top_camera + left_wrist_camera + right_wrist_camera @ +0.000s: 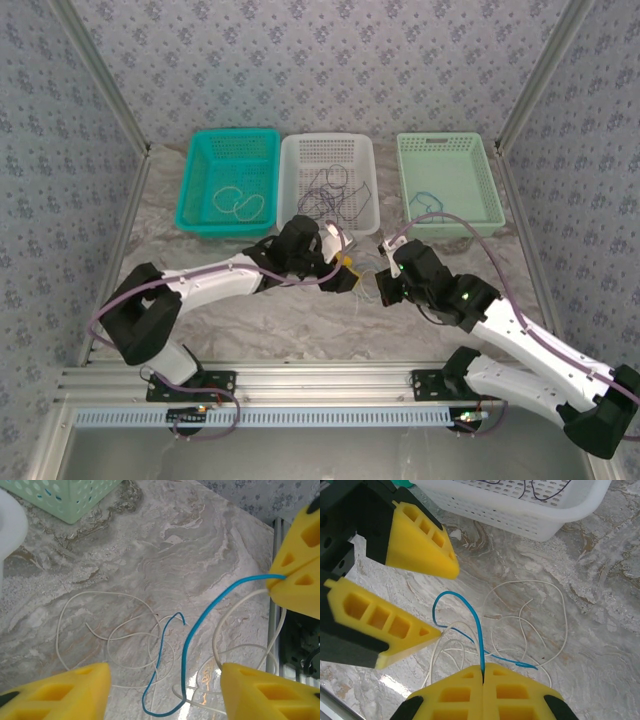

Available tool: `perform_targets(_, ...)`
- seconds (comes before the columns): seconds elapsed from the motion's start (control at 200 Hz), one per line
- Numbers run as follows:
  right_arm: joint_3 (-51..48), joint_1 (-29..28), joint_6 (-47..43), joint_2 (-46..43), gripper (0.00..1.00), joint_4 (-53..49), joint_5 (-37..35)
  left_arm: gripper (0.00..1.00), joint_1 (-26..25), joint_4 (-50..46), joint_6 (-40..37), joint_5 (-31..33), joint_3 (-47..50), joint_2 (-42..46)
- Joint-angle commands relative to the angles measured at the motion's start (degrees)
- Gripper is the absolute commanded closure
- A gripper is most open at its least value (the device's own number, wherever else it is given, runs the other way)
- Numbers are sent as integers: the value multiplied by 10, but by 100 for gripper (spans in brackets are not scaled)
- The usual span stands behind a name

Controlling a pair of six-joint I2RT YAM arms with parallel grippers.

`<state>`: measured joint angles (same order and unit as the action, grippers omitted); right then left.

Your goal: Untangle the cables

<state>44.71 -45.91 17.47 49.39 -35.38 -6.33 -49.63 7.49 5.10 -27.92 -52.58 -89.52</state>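
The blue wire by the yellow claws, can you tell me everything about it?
The blue wire is thin, bendy and shiny like plastic. The right claw is shut on it. From there it curves in loose loops over the marbled table, crossing a whitish wire. One bend lies between the left claw's spread fingers, and one end lies free.

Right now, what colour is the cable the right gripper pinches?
Blue cable; right wrist view shows it best.

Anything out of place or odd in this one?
A blue cable and a whitish cable lie looped through each other on the table, near the white basket rather than in it. The right gripper is shut on the blue one. Nothing looks damaged.
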Motion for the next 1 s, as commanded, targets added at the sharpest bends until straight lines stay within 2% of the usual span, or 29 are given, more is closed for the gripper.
perform_targets(0.0, -5, -3, -10, -8, 100, 7, 8, 50, -3, 21, -8, -21, -22, -6)
perform_targets(0.12, -6, -3, -10, -9, 100, 7, 6, 66, -3, 28, -4, -22, -23, -7)
perform_targets(0.49, -17, -2, -6, -18, 100, 7, 0, 99, -3, 44, 1, -38, -19, 1)
perform_targets(0.54, -18, -1, -6, -20, 100, 7, 0, 98, -4, 47, 2, -42, -19, 1)
perform_targets(0.59, -19, -1, -6, -22, 100, 6, 0, 92, -4, 49, 5, -49, -20, -1)
perform_targets(0.67, -19, -1, -6, -23, 100, 24, -1, 90, -4, 53, 9, -60, -22, -7)
perform_targets(0.755, -19, -1, -7, -23, 100, 31, 0, 83, -5, 61, 17, -69, -22, -15)
perform_targets(0.934, -19, -1, -6, -23, 100, 41, 3, 81, -9, 73, 27, -72, -22, -24)
perform_targets(0.994, -19, 0, -7, -23, 100, 40, 5, 86, -10, 74, 27, -72, -22, -24)
